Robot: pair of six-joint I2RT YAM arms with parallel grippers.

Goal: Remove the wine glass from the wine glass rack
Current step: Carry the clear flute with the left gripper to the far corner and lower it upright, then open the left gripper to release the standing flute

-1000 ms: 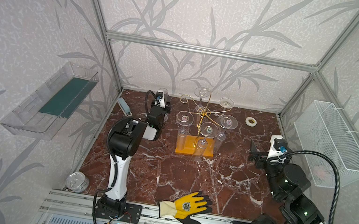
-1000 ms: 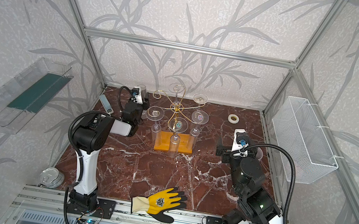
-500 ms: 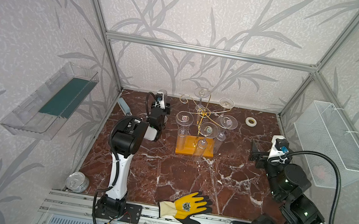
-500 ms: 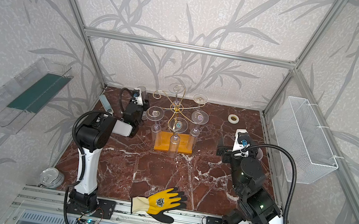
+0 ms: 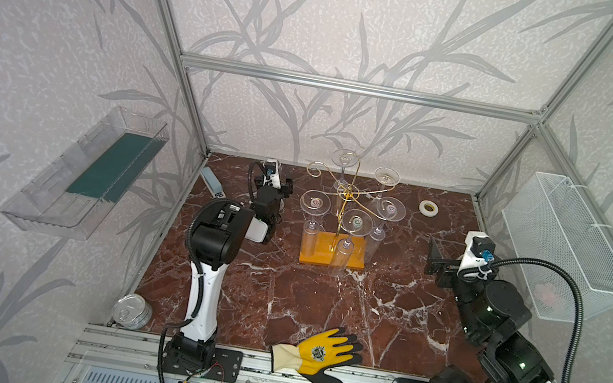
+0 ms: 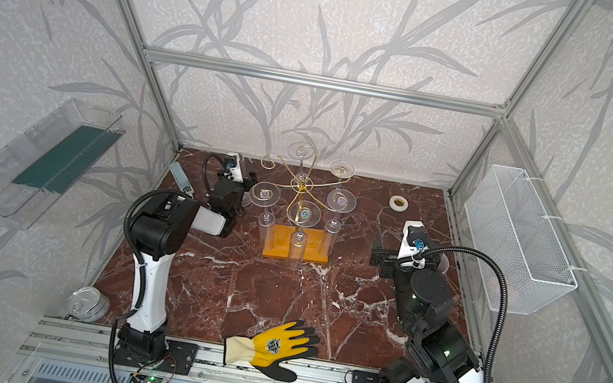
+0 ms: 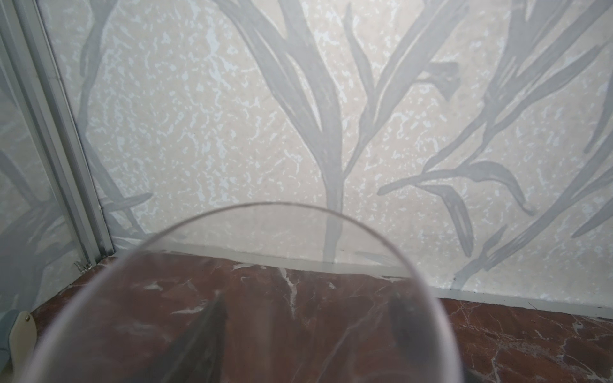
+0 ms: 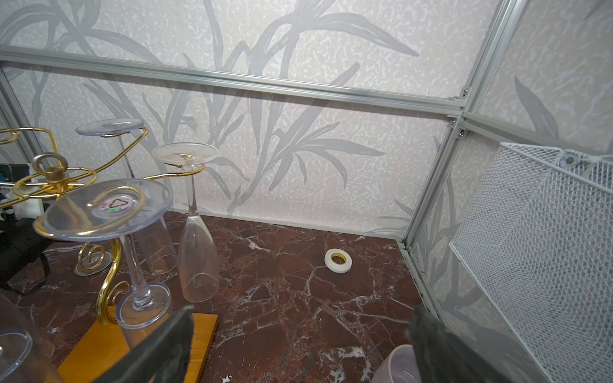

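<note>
A: What's on the desk [image 5: 319, 308]?
B: Red marble. Gold wine glass rack [image 5: 312, 253] mid-back, five glasses [image 5: 356, 223] hanging.
A: Jaws?
B: Right gripper [image 8: 302, 313] jaws wide apart, empty. Left gripper [image 7: 305, 298] jaws flank the wine glass [image 7: 265, 252] near the back-left corner, off the rack. Clamped or not, cannot tell.

sign: recycling-triangle sticker [image 8: 116, 203] | on: wine glass [image 8: 66, 220] foot | words, numbers: none legible

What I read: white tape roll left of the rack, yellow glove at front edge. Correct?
No. The tape roll sits right of the wine glass rack, as both top views show. The yellow glove is at the front edge.
</note>
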